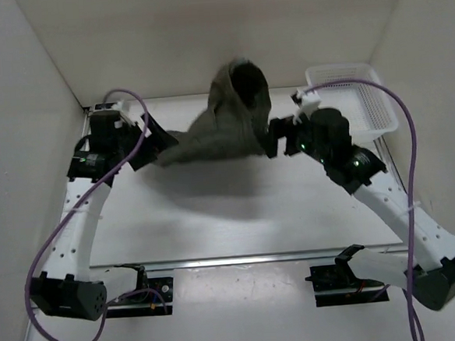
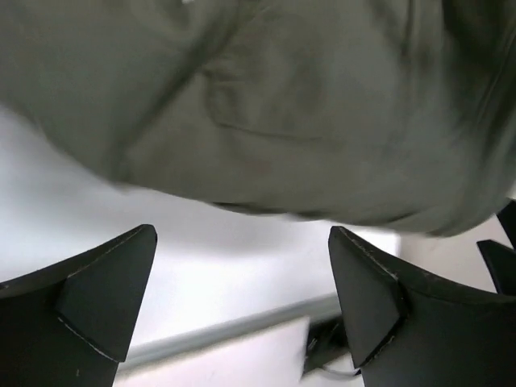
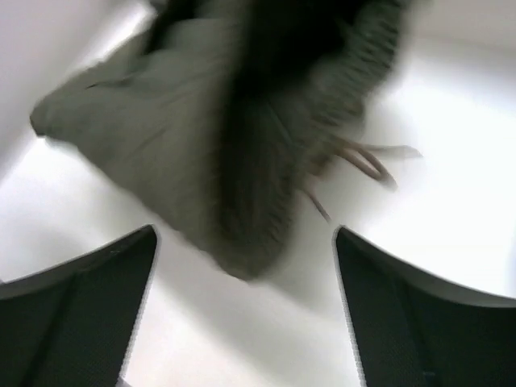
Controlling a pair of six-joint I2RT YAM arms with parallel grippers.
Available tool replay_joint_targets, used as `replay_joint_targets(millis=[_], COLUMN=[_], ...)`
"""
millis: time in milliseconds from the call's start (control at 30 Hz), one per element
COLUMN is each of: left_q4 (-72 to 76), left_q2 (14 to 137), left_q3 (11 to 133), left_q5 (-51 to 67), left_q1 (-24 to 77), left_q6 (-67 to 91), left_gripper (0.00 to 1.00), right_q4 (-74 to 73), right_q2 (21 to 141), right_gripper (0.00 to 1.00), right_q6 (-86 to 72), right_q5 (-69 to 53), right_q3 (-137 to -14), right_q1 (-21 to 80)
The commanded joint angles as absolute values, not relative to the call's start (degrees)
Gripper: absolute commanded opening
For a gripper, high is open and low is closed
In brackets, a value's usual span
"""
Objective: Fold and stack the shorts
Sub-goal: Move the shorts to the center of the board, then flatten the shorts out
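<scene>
The dark olive-green shorts [image 1: 224, 128] hang in the air between my two arms, bunched, with the waistband opening [image 1: 249, 83] gaping upward and a shadow on the table below. My left gripper [image 1: 153, 140] is at the cloth's left tip and my right gripper [image 1: 276, 140] at its right edge. In the left wrist view the left gripper [image 2: 242, 234] is open with nothing between its fingers, and the blurred shorts [image 2: 282, 105] fill the space above. The right gripper [image 3: 245, 230] is open too, with the blurred shorts [image 3: 201, 145] and their drawstring [image 3: 363, 161] just beyond the fingertips.
A white slotted basket [image 1: 341, 70] stands at the back right, next to the right arm. White walls close in the table on the left, back and right. A metal rail [image 1: 241, 258] runs across the near edge by the arm bases.
</scene>
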State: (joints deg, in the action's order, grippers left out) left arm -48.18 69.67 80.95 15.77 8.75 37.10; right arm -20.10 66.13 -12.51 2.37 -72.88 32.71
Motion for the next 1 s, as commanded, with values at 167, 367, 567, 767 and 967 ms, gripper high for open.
replay_joint_targets(millis=[167, 367, 567, 767, 967], left_q4=[-48.08, -48.08, -46.15, -43.68, -43.15], left_q2=[70.04, 77.33, 84.8, 96.22, 108.18], left_q3=[65.21, 63.64, 63.63, 69.15, 75.83], left_q5=[7.13, 4.14, 2.55, 2.55, 3.08], left_q1=[8.44, 4.66, -0.17, -3.86, -5.62], left_q6=[37.01, 36.39, 36.91, 37.96, 38.5], left_gripper=[0.74, 0.32, 0.96, 0.98, 0.98], right_q4=[-31.89, -35.68, -29.8, -23.41, -10.75], right_q2=[50.29, 54.39, 64.94, 75.84, 80.06], right_gripper=[0.97, 0.32, 0.9, 1.0, 1.0], right_q6=[-30.48, -41.9, -44.65, -53.86, -67.84], right_q5=[26.1, 14.45, -2.87, -15.28, -21.35], right_q3=[-46.76, -48.6, -49.39, -48.62, -44.03], right_q1=[30.77, 29.44, 34.62, 37.27, 37.27])
